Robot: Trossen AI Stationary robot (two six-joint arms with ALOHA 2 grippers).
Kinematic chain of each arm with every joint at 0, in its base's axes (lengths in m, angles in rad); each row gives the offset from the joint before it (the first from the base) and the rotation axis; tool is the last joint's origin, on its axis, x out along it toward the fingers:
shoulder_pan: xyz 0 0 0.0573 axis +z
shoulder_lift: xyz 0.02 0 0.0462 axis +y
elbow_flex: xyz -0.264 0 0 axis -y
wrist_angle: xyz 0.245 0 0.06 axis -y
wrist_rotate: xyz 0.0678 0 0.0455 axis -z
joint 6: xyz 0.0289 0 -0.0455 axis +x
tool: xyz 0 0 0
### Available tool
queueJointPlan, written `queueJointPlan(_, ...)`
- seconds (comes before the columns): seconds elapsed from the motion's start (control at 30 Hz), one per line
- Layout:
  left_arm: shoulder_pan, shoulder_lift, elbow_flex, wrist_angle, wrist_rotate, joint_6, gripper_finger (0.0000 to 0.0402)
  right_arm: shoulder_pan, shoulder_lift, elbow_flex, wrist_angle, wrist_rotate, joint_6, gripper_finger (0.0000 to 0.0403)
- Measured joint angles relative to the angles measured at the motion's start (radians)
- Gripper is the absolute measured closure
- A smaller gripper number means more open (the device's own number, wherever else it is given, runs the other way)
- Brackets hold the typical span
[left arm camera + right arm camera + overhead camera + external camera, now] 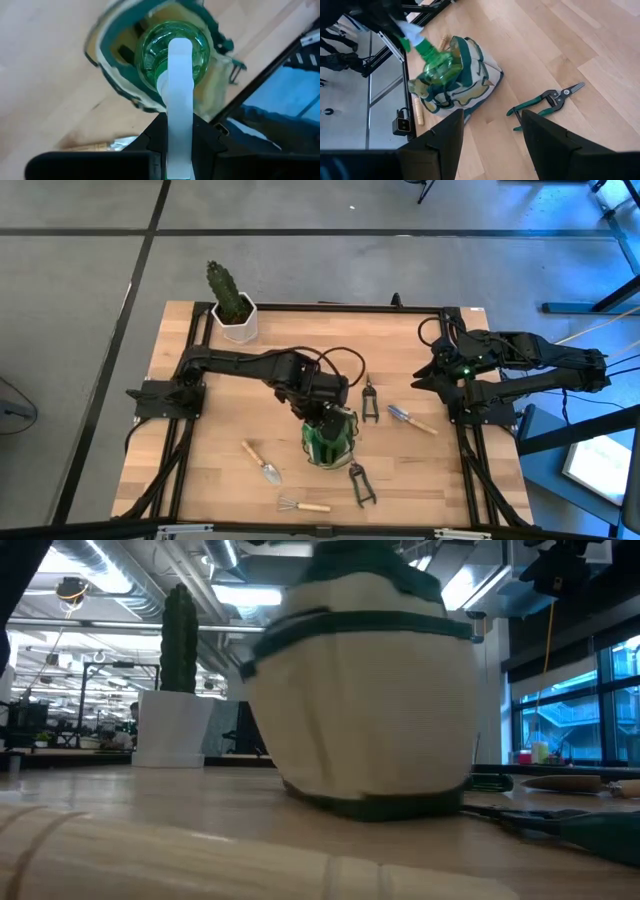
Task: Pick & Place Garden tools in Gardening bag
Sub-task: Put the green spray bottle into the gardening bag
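The left pincer (328,420) hangs over the middle of the desk (220,440), slightly toward the front edge, closed on the pale spray head (179,100) of a green round-bodied bottle (172,52). The bottle points down from the pincer, straight below it, its body in the open mouth of the gardening bag (330,442). In the right wrist view the bottle (437,67) leans at a tilt over the bag's rim; how deep it sits inside cannot be told. The bag (370,710) stands on the desk with its base touching the boards.

The other tools lie on the desk around the bag, apart from the pincer. A wood-handled trowel (262,462) lies beside the bag toward the left edge. A little wire rake (303,505) lies near the front edge. Dark pruning shears (360,484) lie just beside the bag toward the front. A second pair of snips (369,399) lies toward the back, and another wood-handled tool (412,419) lies toward the right edge.

The right pincer (425,376) waits near the right edge, well apart from the bag, its fingers (445,145) spread open and holding nothing.

A cactus in a white pot (234,308) stands at the back left corner.
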Motion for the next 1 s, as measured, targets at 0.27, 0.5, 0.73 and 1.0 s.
queueJointPlan(0.27, 0.068, -0.001, 0.001, -0.029, -0.010, 0.046, 0.0358, 0.000, 0.000, 0.000, 0.000, 0.000, 0.000, 0.0200)
queueJointPlan(0.5, 0.091, 0.055, 0.001, -0.041, 0.038, 0.120, 0.0358, 0.000, 0.000, 0.000, 0.000, 0.001, 0.000, 0.0200)
queueJointPlan(0.73, 0.095, 0.103, 0.001, -0.072, 0.015, 0.183, 0.0358, 0.000, 0.000, 0.000, 0.000, 0.002, 0.000, 0.0200)
queueJointPlan(1.0, 0.130, 0.090, 0.001, -0.104, -0.026, 0.244, 0.0358, 0.000, 0.000, 0.000, 0.000, 0.002, 0.000, 0.0200)
